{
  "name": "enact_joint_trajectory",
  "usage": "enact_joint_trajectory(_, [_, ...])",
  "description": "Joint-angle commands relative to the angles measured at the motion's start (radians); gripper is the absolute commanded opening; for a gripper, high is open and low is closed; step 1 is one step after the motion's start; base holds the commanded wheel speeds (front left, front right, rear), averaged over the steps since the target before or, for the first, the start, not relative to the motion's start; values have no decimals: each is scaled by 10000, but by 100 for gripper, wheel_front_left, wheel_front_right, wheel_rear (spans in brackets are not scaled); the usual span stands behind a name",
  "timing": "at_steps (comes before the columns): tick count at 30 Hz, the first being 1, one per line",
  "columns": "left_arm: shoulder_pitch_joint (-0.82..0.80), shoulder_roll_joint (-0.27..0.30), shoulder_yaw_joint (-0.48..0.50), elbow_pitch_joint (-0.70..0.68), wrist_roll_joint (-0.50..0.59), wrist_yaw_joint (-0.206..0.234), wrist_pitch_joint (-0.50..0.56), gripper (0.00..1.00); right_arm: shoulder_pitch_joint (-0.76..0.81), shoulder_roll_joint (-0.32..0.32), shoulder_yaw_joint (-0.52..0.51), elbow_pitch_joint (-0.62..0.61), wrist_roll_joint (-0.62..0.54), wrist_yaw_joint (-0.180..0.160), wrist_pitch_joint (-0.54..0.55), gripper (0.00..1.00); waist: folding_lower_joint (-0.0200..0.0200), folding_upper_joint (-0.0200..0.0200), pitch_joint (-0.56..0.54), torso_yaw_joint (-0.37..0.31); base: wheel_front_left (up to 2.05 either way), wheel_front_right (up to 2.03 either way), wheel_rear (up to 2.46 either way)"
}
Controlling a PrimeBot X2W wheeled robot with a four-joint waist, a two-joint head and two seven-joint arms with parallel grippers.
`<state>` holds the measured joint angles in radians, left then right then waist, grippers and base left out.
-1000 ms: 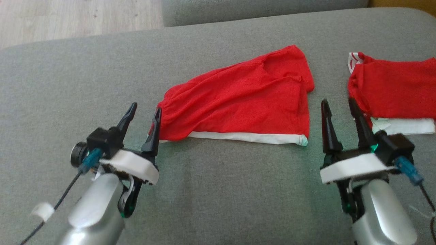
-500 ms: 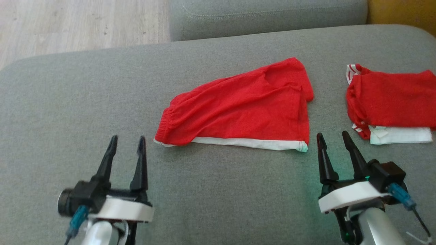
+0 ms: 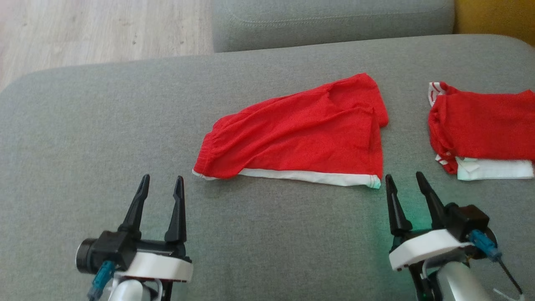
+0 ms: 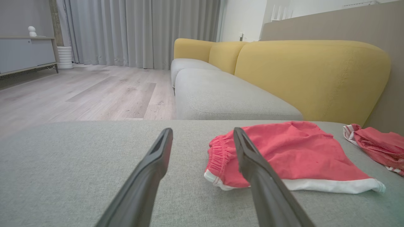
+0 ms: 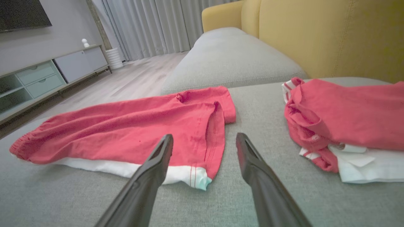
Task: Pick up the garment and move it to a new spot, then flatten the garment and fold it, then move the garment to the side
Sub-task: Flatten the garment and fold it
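The red garment lies fairly flat, with a few creases, on the grey sofa cushion. Its white hem runs along the edge nearest the robot. The left gripper is near the garment's waistband corner, on the robot's side of it, fingers apart, empty and clear of the cloth. The right gripper is just beside the garment's other near corner, likewise spread and empty. A second red-and-white garment lies apart from the first, beyond its right end.
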<state>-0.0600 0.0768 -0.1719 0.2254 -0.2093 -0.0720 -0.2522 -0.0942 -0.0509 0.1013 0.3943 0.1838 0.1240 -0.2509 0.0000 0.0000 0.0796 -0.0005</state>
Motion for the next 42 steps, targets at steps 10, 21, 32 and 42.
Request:
enact_joint_trajectory(10, [-614,-193,334,61,275,-310,-95,100,-944,7,368,1289,-117,67,-109,100,0,0,408,396,0,0,0])
enact_joint_trajectory(21, [-762,-252,363,213,364,-423,-95,100,-1606,7,719,2461,85,67,-109,100,0,0,570,615,0,0,0])
enact_joint_trajectory(32, [-824,-263,306,241,275,-447,-95,100,-2183,7,946,3586,379,67,-109,100,0,0,675,648,0,0,0])
enact_joint_trajectory(42, [-812,-265,312,253,260,-391,-95,100,-2334,7,690,3017,157,67,-109,0,0,0,634,528,0,0,0])
